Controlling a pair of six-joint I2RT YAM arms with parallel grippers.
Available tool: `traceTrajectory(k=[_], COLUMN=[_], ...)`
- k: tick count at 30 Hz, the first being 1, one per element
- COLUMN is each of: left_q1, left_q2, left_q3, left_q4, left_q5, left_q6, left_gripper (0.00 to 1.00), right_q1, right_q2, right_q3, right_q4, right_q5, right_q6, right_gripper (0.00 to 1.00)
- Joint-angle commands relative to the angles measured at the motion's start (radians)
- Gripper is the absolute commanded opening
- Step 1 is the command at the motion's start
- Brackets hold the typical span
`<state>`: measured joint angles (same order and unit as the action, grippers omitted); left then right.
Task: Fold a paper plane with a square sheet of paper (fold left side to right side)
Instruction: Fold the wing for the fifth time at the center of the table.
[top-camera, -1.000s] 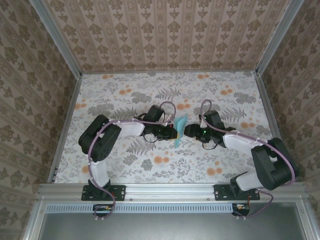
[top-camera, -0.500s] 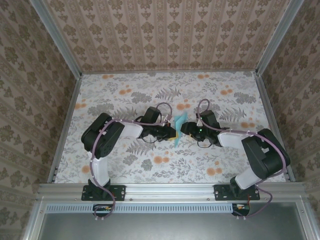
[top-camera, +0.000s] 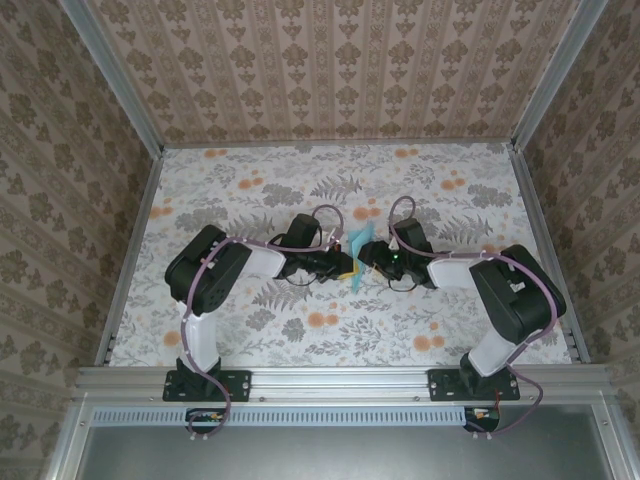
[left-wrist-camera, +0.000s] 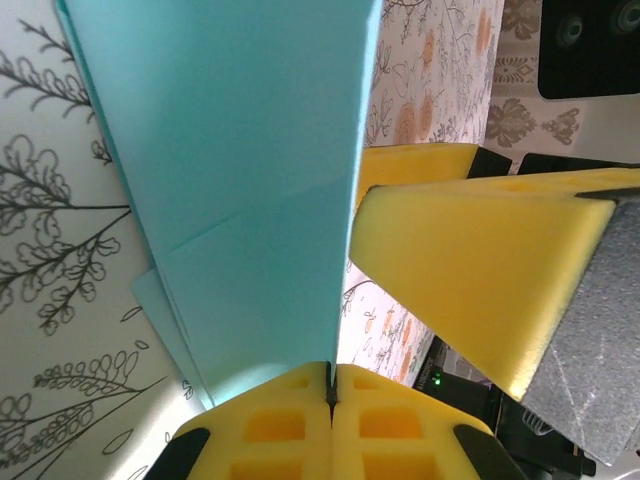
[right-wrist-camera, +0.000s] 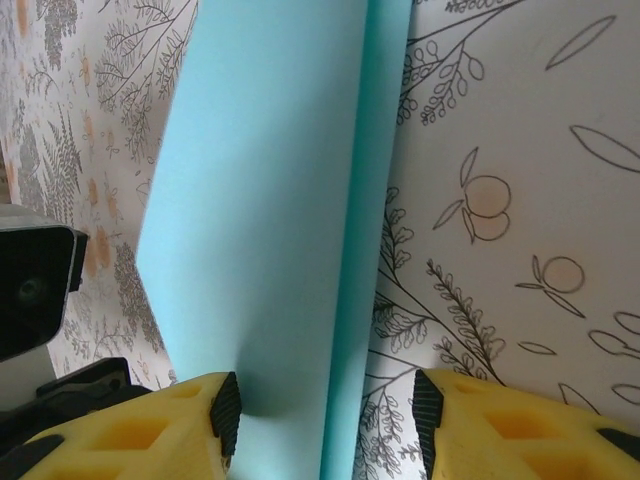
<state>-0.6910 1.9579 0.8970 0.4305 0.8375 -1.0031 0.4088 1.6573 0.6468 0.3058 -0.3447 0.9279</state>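
Observation:
The square sheet of paper (top-camera: 358, 250) is light blue, creased and partly folded, and stands up from the middle of the table between the two arms. My left gripper (top-camera: 346, 264) is shut on its lower edge; in the left wrist view the paper (left-wrist-camera: 240, 190) rises from the closed yellow pads of the left gripper (left-wrist-camera: 330, 378). My right gripper (top-camera: 366, 256) faces it from the right and is open. In the right wrist view the paper (right-wrist-camera: 270, 200) sits between the parted jaws of the right gripper (right-wrist-camera: 322, 412), with the left fingertip (right-wrist-camera: 226, 414) against the sheet and the other one apart from it.
The floral tablecloth (top-camera: 330, 190) covers the table, with patterned walls on three sides and a metal rail (top-camera: 340, 381) along the near edge. A yellow finger (left-wrist-camera: 480, 270) of the right gripper reaches close beside the sheet in the left wrist view.
My right gripper has moved left onto the paper and its jaws have narrowed around it. The left gripper has kept its hold, shifting only slightly.

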Motion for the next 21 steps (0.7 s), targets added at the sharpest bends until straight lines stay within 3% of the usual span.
traceTrajectory(k=[1, 21], left_q1=[0.009, 0.010], left_q2=[0.026, 0.006], left_q3=[-0.015, -0.016], left_q4=[0.036, 0.027], left_q5=[0.026, 0.025], left_q6=[-0.026, -0.029], left_gripper=[0.04, 0.15], right_q1=[0.010, 0.009], right_q2=[0.036, 0.115], right_q3=[0.032, 0.086], right_q4=[-0.009, -0.172], right_q5=[0.037, 0.076], right_q6=[0.022, 0.024], right_gripper=[0.51, 0.44])
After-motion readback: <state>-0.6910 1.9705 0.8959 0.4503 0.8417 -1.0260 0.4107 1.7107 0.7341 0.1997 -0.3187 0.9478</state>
